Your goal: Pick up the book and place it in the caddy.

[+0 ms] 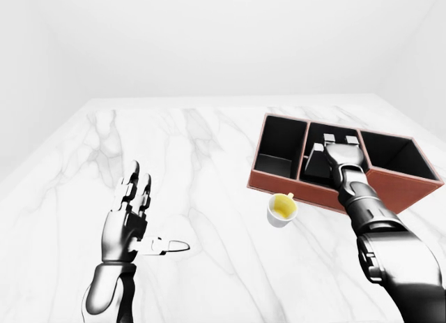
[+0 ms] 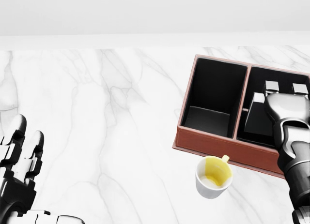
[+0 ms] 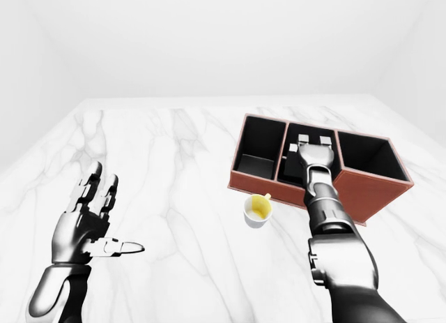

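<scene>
The right robot hand point(image 2: 283, 105) reaches into the middle compartment of the caddy point(image 2: 213, 143); its grip I cannot tell. The left robot hand point(image 1: 129, 222) is spread. The book, not clearly visible, is probably stiff, light; hold its edges.

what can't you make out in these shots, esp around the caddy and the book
- Book: not identifiable in any view; the right hand covers the middle compartment of the caddy, where a dark shape shows under it.
- Right hand's grip: fingers point away, so open or shut is unclear.
- Caddy's right compartment: cut off by the head view's right edge.
- Cup: contents unclear beyond a yellow inside.
</scene>
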Controlling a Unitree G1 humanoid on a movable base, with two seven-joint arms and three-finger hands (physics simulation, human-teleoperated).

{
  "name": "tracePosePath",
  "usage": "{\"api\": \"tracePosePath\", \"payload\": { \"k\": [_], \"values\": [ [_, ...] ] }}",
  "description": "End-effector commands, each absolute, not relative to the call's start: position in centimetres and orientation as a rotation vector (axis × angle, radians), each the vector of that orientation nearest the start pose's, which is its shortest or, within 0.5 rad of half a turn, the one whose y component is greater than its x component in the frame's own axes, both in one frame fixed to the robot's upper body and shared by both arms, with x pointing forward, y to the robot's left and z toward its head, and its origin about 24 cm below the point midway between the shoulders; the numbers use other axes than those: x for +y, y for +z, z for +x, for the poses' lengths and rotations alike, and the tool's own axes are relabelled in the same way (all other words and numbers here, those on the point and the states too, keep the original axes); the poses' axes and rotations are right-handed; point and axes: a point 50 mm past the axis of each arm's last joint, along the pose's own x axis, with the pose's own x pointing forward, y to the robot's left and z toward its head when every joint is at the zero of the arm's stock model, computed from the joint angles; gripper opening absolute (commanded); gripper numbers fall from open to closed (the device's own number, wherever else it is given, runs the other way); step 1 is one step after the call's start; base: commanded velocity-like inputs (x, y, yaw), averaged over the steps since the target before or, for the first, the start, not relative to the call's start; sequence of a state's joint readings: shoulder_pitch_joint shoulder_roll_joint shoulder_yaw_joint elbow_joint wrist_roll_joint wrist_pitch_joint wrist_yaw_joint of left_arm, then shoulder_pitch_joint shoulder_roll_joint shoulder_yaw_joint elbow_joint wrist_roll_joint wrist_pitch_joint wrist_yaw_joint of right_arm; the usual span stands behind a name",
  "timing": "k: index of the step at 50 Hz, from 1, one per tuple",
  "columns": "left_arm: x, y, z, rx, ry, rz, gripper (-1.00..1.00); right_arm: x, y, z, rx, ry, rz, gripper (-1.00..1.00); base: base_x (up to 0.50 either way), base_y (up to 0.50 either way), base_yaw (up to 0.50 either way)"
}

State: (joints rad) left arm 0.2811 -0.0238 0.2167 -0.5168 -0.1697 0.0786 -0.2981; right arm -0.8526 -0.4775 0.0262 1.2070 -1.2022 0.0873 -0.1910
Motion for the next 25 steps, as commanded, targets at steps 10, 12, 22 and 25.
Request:
{"api": "tracePosePath", "payload": {
  "k": [10, 12, 22, 25],
  "values": [
    [19.67, 9.34, 18.80, -0.194, -0.034, -0.071, 1.00, -27.94, 6.17, 36.29, 0.434, -0.127, -1.574, 1.00, 0.00, 0.00, 0.01],
    [19.68, 9.33, 18.82, -0.194, -0.033, -0.072, 1.00, -27.96, 6.15, 36.27, 0.435, -0.126, -1.574, 1.00, 0.01, 0.00, 0.01],
    [19.67, 9.32, 18.88, -0.194, -0.034, -0.072, 1.00, -28.03, 6.16, 36.23, 0.435, -0.128, -1.572, 1.00, 0.00, 0.00, 0.00],
    [19.65, 9.31, 18.89, -0.193, -0.034, -0.072, 1.00, -28.00, 6.20, 36.26, 0.434, -0.127, -1.572, 1.00, 0.00, 0.00, 0.00]
  ]
}}
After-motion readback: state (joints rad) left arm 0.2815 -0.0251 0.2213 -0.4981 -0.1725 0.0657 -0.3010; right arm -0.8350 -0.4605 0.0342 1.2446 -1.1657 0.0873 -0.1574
